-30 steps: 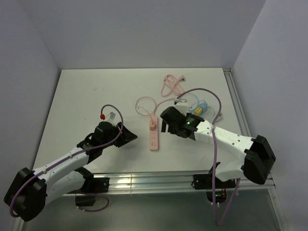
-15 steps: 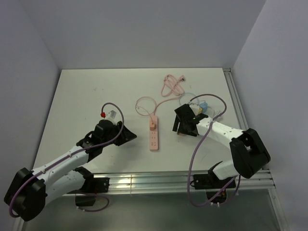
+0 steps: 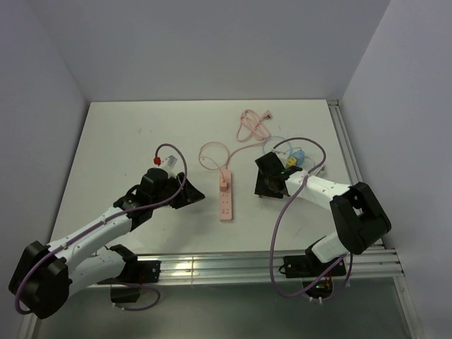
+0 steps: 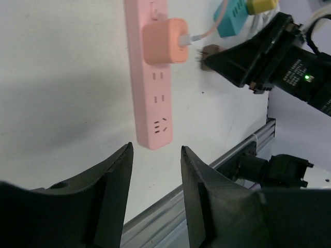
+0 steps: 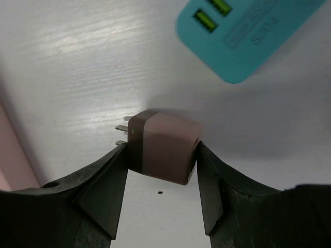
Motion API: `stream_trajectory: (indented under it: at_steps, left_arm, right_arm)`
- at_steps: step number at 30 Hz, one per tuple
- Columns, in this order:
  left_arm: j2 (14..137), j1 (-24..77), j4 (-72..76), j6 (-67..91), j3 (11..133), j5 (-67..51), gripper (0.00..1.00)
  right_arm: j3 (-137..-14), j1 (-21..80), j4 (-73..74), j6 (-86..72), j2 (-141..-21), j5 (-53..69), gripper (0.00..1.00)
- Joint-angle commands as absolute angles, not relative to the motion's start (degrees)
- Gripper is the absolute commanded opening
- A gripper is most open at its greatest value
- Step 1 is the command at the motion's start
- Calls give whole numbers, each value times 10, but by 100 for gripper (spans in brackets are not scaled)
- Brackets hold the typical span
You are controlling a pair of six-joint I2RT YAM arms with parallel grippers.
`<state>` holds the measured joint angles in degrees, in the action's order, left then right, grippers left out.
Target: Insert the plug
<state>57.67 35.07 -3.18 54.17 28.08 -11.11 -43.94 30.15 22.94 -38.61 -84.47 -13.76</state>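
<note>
From above, the pink power strip [image 3: 225,201] is being shown lying lengthwise near the middle of the white surface [image 3: 127,141], closer to its near edge. A pink adapter [image 3: 223,183] is plugged into the strip's far end. The left tool [image 3: 189,198] is being held just left of the strip and the right tool [image 3: 261,185] just right of it. Neither tool's state can be told here.

In the left wrist view, the left tool is being held partly open over the strip's near end, with nothing between its fingers. The brown plug [image 4: 209,51] is being shown at the tip of the right tool, apart from the strip on its right-edge side. A teal USB charger [image 4: 231,13] and a yellow one [image 4: 261,5] are lying beyond it.

In the right wrist view, the plug is being gripped on both sides by the right tool's fingers [image 5: 103,186]. Its prongs are pointing towards the strip.
</note>
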Motion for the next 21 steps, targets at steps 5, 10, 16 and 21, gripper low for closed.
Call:
stream_trajectory:
  at_steps: [5, 10, 16, 21]
  left_arm:
    - [599, 320, -67, 447, 383, -286, 60]
    - [586, 275, -33, 442, 382, -423, 80]
    - [611, 273, 55, 486, 341, -535, 74]
    - [614, 277, 90, 518, 316, -560, 71]
  right_arm:
    - [-465, 354, 146, -225, -736, 102, 0]
    - [-454, 445, 104, -178, -667, 232, 0]
    - [-426, 474, 83, -151, -619, 300, 0]
    - [-432, 492, 81, -142, -614, 311, 0]
